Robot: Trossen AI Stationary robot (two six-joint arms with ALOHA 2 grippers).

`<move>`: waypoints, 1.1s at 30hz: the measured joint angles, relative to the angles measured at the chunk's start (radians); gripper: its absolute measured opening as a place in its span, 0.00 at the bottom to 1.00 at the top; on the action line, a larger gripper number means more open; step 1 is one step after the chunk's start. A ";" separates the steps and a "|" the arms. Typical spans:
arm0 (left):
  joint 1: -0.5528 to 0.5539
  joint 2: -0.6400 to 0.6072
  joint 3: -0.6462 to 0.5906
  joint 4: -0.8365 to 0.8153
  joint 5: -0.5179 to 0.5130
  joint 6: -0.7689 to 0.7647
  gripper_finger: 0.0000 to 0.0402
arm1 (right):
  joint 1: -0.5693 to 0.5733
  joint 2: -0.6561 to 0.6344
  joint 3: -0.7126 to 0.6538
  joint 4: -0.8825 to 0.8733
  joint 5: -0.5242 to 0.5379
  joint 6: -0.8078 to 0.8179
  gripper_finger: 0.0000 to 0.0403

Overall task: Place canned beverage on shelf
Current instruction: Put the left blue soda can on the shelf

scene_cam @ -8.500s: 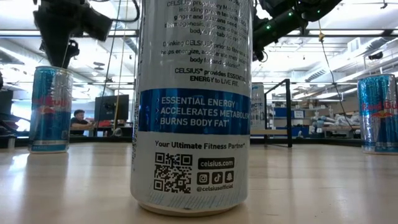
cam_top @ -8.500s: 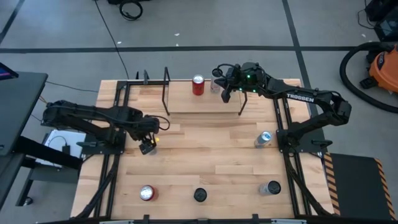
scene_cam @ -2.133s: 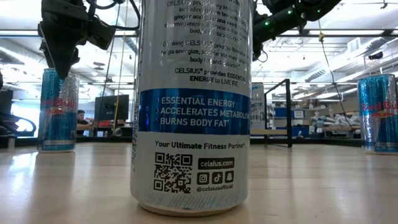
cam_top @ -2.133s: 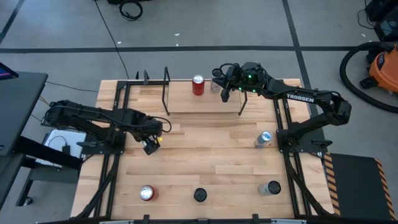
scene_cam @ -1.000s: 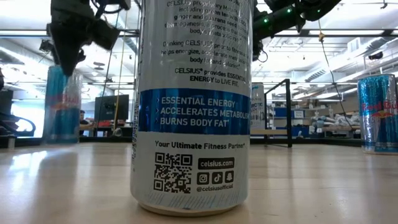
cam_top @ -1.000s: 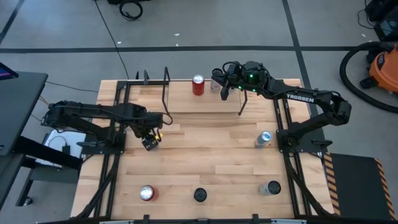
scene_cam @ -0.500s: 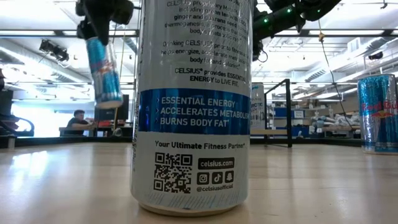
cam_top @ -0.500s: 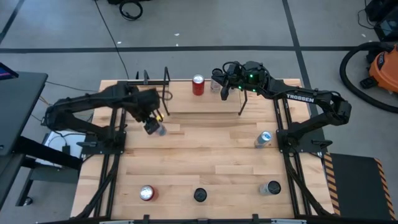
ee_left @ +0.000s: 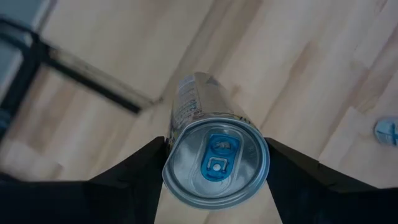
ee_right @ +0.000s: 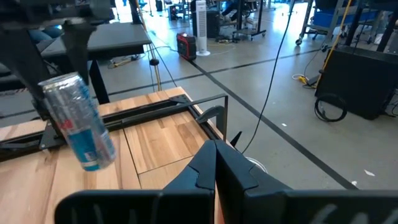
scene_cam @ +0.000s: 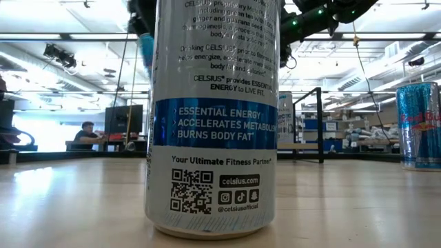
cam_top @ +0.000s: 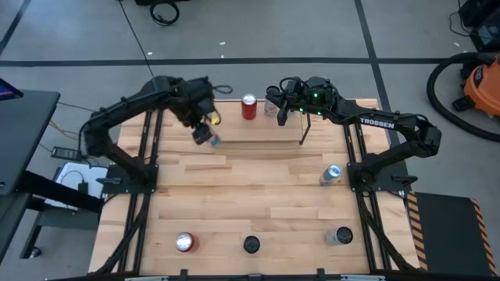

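My left gripper [cam_top: 201, 129] is shut on a blue-and-silver can [cam_top: 206, 137], raised above the table just left of the shelf [cam_top: 258, 133]. The shelf is a low light-wood plank with thin black rods [cam_top: 208, 105]. The can also shows in the right wrist view [ee_right: 81, 121], and in the low view [scene_cam: 146, 48] it is partly hidden behind a big white can. A red can [cam_top: 249, 106] and a silver can [cam_top: 271, 105] stand on the shelf. My right gripper [cam_top: 281, 111] is shut and empty above the shelf's right part. My left gripper pinches the can between its two fingers [ee_left: 146, 177], on opposite sides of the wall just below the top rim [ee_left: 173, 146]. The fingers come from above, pointing down. The can hangs below them, tilted, its bottom end [ee_right: 93, 163] clear of the table.
A large white can [scene_cam: 213, 117] stands at the table's near edge, where it fills the low view. Other cans stand at the right [cam_top: 331, 175] and along the near edge [cam_top: 184, 243] [cam_top: 251, 244] [cam_top: 341, 235]. A blue can [scene_cam: 420, 124] shows at the low view's right.
My left gripper has lifted the blue-and-silver can off the table's left part. It has carried the can up and toward the far edge and the shelf. The can, which stood upright before, now hangs tilted and clear of the table.
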 joint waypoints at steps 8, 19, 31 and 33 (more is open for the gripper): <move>0.069 0.190 0.269 -0.024 -0.038 0.191 0.60 | 0.000 0.000 0.000 -0.016 0.000 0.000 0.02; 0.152 0.395 0.450 -0.087 -0.034 0.394 0.60 | 0.000 0.000 0.000 -0.069 0.000 0.010 0.02; 0.283 0.444 0.441 -0.063 -0.026 0.432 0.60 | 0.002 0.000 0.000 -0.085 0.000 0.010 0.02; 0.290 0.449 0.441 -0.053 -0.018 0.436 0.60 | 0.004 0.000 0.000 -0.085 0.000 0.010 0.02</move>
